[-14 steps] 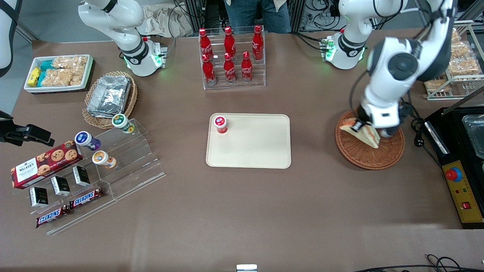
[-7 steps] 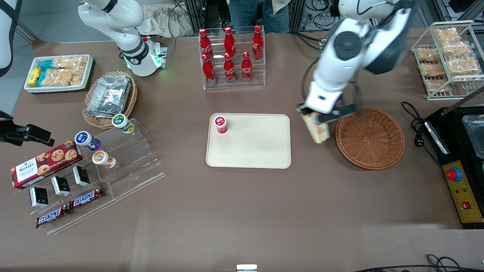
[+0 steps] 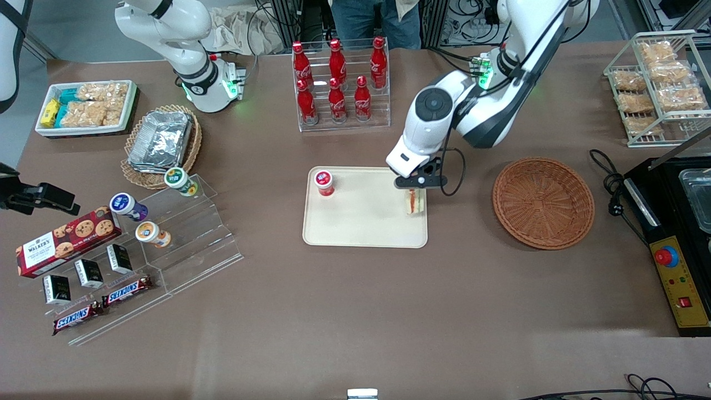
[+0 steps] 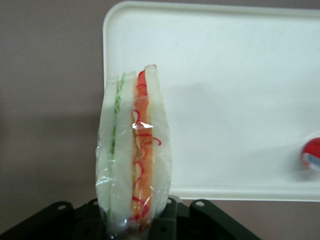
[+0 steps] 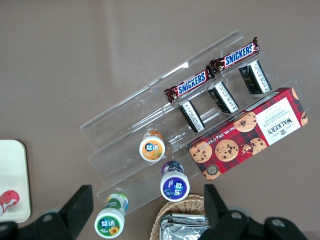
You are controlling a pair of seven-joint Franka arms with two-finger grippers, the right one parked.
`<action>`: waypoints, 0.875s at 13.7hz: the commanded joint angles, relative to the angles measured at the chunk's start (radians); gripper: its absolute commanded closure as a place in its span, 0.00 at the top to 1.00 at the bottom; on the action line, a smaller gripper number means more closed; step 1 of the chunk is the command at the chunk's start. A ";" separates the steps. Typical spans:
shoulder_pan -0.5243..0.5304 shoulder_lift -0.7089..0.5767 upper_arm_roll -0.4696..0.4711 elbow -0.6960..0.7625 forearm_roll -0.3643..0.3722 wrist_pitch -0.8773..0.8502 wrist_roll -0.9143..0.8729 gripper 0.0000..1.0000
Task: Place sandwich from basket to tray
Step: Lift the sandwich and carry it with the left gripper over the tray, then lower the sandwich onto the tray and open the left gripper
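sandwich (image 3: pixel 414 201), a wedge of white bread w/ orange-red and green layers in clear wrap, hangs from the left arm's gripper (image 3: pixel 417 186). the jaws are closed on its upper end, so it points down below them. the wrist view shows the sandwich (image 4: pixel 134 150) edge-on, clamped at its base between the black gripper (image 4: pixel 135 222) parts, w/ the cream tray (image 4: pixel 225 100) spread out under and past its tip.

what changed: a sec ago the sandwich was being lifted in the round reddish-brown basket (image 3: pixel 543 202); half a sec ago it was in the air between basket and tray. now it sits over the tray (image 3: pixel 365 222), just inside the rim on the edge facing the basket. the basket is bare and well apart from the jaws, toward the working arm's end of the table.

a small red-capped cup (image 3: pixel 324 182) stands on the tray, well apart from the jaws, near the corner toward the parked arm's end.

meaning for the task: pick and carry look done. what's left is prob. lowering and letting go. can't tell if the tip touches the tray yet. it's close to the rim, so it could tip outward on release.
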 commanded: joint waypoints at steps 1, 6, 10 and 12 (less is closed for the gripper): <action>-0.007 0.088 0.003 -0.004 0.119 0.041 -0.009 0.00; -0.007 0.150 0.003 -0.024 0.276 0.095 -0.080 0.47; -0.021 0.147 0.003 0.008 0.318 0.078 -0.157 1.00; -0.016 0.095 -0.009 0.085 0.279 -0.053 -0.163 1.00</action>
